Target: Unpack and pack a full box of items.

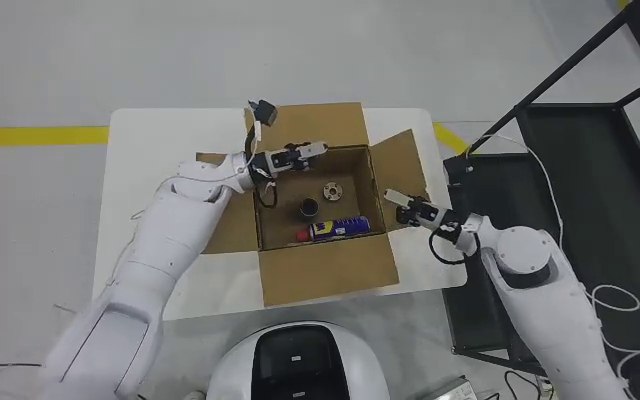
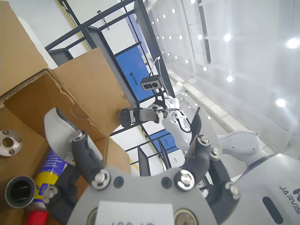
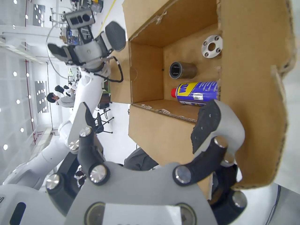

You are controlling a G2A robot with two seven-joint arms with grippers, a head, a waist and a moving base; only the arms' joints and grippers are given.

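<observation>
Box: a brown cardboard box [image 1: 325, 268] sits open in the middle of the white worktop [image 1: 150, 160], with its flaps folded outward.
Spray can: a blue-and-yellow spray can [image 1: 335, 229] with a red cap lies on its side on the box floor, along the wall nearest the robot, cap toward the robot's left.
Cylinder: a dark metal cylinder [image 1: 309, 208] stands just beyond the can's capped end, open end up.
Flange: a round metal flange [image 1: 331, 189] with bolt holes lies flat farther in, near the cylinder but not touching it.
Left pincer: the left pincer [image 1: 312, 152] hangs over the far left corner of the box, above the rim, its fingers [image 2: 61, 127] spread wide apart.
Right pincer: the right pincer [image 1: 402, 207] sits over the box's right flap, outside the cavity, pointing in toward the items. Its fingers [image 3: 211, 120] are also apart.
</observation>
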